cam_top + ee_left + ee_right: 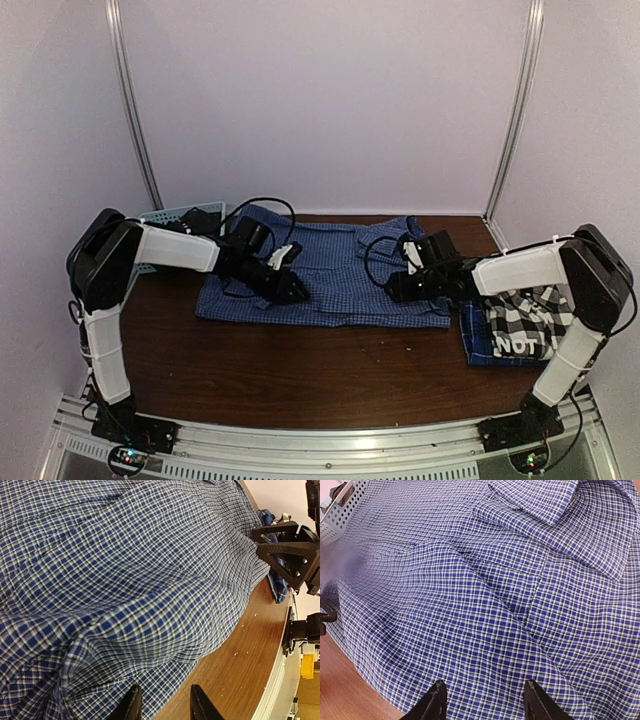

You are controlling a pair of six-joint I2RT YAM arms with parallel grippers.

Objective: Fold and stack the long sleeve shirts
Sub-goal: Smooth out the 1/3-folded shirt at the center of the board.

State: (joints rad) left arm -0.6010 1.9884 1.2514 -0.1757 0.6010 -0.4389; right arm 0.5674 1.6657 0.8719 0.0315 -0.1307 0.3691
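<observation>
3 shirts are in view. The blue check shirt lies spread across the middle of the table, somewhat rumpled, its collar toward the far right. The other 2 are at the near right edge: the black-and-white shirt, with white lettering, lies folded on the dark blue shirt, whose edge shows along its left and near sides. This pile sits just right of the check shirt; whether they touch cannot be told.

The 2 grippers are both low over the check shirt. The left gripper is at its near left part, by the near hem; its jaws stand apart, and bare wood shows between the fingers. The right gripper is at the shirt's right part, jaws apart, with cloth lying flat in the gap and nothing clamped.

1 light blue basket stands at the far left, beyond the shirt's left end.
</observation>
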